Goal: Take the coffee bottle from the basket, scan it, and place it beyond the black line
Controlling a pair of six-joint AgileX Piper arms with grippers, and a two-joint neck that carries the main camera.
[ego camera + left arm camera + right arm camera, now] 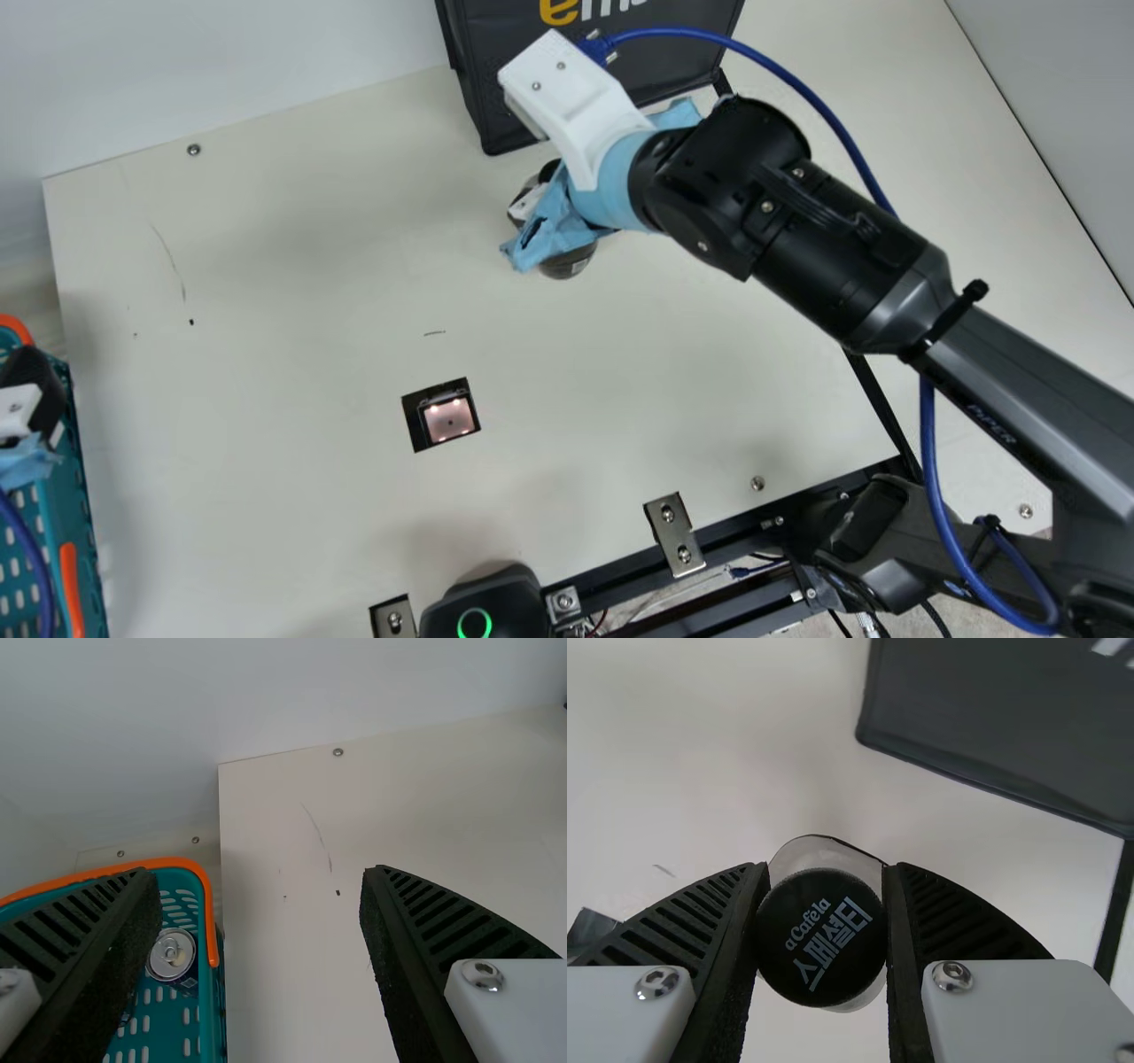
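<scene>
In the main view my right gripper (529, 202) is at the upper middle, largely behind its blue-wrapped wrist. The dark coffee bottle (569, 264) shows partly below that wrist. In the right wrist view my right gripper (826, 870) is shut on the coffee bottle (820, 939), its black cap facing the camera between both fingers. My left gripper (32, 377) is by the basket (75, 523) at the left edge. The left wrist view has my left gripper (261, 872) open with nothing between its fingers. The scanner window (449, 420) is lit. A black line (877, 403) passes behind the right arm.
A dark bag (585, 97) stands at the back, just behind the bottle. A can (171, 954) is in the teal basket (210, 1010). A blue cable (824, 111) loops over the right arm. Metal brackets (673, 532) sit at the front edge.
</scene>
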